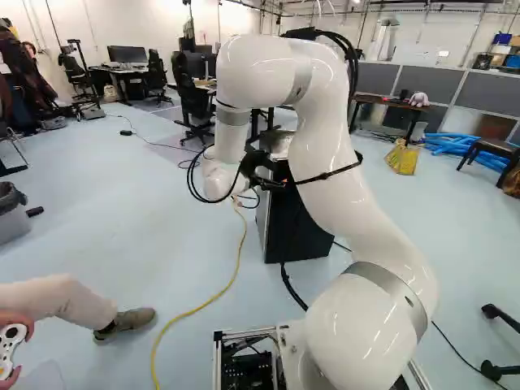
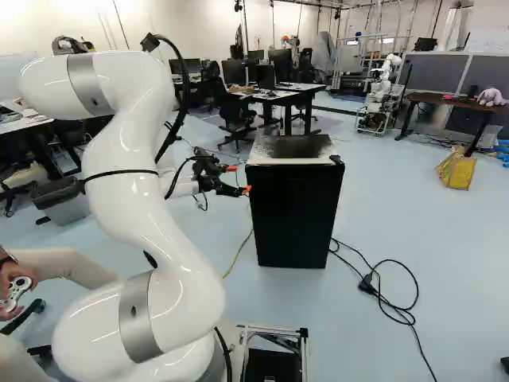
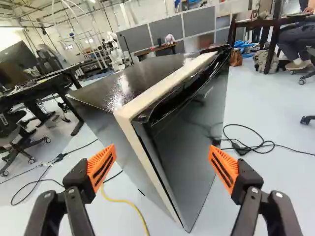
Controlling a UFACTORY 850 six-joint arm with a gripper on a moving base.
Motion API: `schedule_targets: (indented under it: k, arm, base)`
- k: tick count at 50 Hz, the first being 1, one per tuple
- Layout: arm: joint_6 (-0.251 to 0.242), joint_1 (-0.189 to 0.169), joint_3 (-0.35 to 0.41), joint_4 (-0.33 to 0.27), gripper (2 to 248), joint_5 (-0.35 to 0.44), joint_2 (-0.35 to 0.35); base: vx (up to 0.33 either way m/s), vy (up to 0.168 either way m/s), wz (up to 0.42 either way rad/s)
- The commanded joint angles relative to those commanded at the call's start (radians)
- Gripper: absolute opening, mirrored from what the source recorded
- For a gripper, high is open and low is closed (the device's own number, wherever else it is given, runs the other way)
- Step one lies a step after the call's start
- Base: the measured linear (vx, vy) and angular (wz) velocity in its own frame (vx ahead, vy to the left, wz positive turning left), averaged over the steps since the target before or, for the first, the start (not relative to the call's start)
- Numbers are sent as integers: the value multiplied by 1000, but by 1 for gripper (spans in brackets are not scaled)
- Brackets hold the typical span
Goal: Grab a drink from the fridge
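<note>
My gripper [image 2: 246, 189] stands just at the near left edge of the black fridge [image 2: 294, 215] in the right base view. The wrist view shows the gripper [image 3: 162, 167] wide open, orange pads apart, nothing held. Ahead of it and between the lines of its fingers is a corner of the fridge [image 3: 189, 142], with its dark door shut against a pale frame [image 3: 147, 98]. In the left base view the fridge [image 1: 296, 223] is partly hidden behind my arm. No drink is visible; the inside is hidden.
Black cables [image 2: 390, 294] lie on the floor beside the fridge, and a yellow cable [image 1: 199, 305] runs across it. A person's leg [image 1: 61, 301] reaches in at the left. Another robot [image 2: 380, 95], a yellow bag [image 2: 456, 169] and desks stand farther off.
</note>
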Motion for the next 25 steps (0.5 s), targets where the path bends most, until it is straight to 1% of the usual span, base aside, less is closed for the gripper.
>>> schedule_targets:
  k: [25]
  arm:
    - [0,-30,-1,0,247,0,-1]
  base:
    - [0,0,0]
